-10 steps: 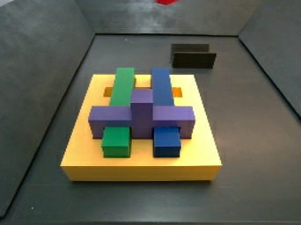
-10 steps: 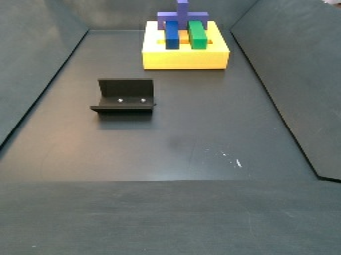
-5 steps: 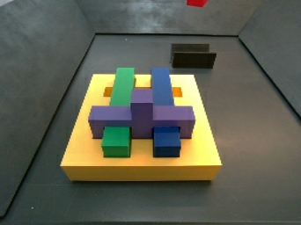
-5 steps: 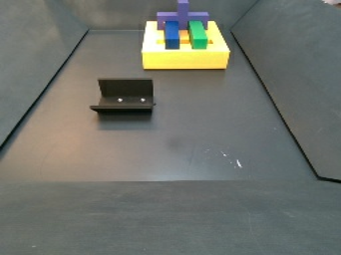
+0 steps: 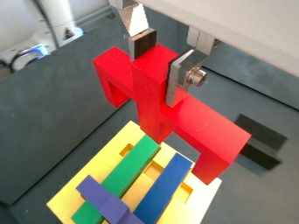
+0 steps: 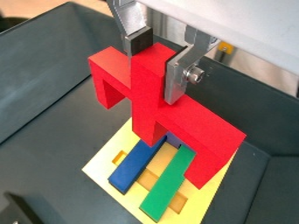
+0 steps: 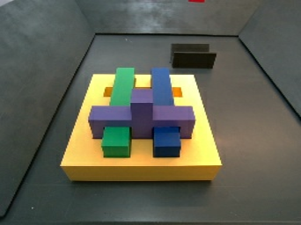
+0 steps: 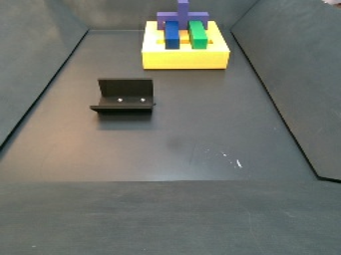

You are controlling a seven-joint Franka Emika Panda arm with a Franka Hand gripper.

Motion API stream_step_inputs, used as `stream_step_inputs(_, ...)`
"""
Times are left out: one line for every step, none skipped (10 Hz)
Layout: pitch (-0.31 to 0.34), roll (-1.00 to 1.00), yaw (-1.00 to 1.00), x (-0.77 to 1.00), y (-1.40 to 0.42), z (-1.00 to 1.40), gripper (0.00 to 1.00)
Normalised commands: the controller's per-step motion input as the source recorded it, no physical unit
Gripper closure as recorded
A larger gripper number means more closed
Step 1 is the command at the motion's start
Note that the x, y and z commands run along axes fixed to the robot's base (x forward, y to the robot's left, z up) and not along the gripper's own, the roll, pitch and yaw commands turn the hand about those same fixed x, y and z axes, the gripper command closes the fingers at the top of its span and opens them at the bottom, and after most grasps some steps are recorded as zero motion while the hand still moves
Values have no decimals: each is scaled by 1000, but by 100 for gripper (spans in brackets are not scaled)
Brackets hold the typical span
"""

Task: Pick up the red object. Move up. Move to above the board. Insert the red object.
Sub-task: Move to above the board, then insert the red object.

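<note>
Two silver fingers of the gripper (image 5: 160, 59) clamp the upright post of the bright red blocky arch piece (image 5: 163, 114) in a wrist view, high over the thick yellow square board (image 5: 93, 179) with its green and blue bars. Both wrist views show the same pinch; the red object (image 6: 158, 105) looks rigid, light and smooth-faced to me, so the flat post faces suit the pads. Side views show the board (image 7: 141, 158) and the dark fixture (image 8: 124, 97) apart on the floor; the gripper is out of frame there.
</note>
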Motion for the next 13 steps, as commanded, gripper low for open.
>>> stream_step_inputs(187,44,291,80,-31,31,100)
stream_step_inputs(0,-300,149,89,197,-223,100)
stream_step_inputs(-66,-450,154,131,414,-271,100)
stream_step_inputs(-141,-489,71,51,434,-191,100)
stream_step_inputs(-200,-500,86,63,366,-111,100)
stream_step_inputs(-291,-284,163,9,114,-354,100)
stream_step_inputs(-293,0,97,0,0,-680,100)
stream_step_inputs(-274,77,69,-11,0,-697,100)
stream_step_inputs(-281,89,91,0,0,-671,100)
stream_step_inputs(-280,101,94,0,0,-654,100)
stream_step_inputs(-283,96,71,0,0,-649,100)
stream_step_inputs(-273,131,114,-9,-40,-649,100)
stream_step_inputs(-254,247,154,-97,-197,-566,100)
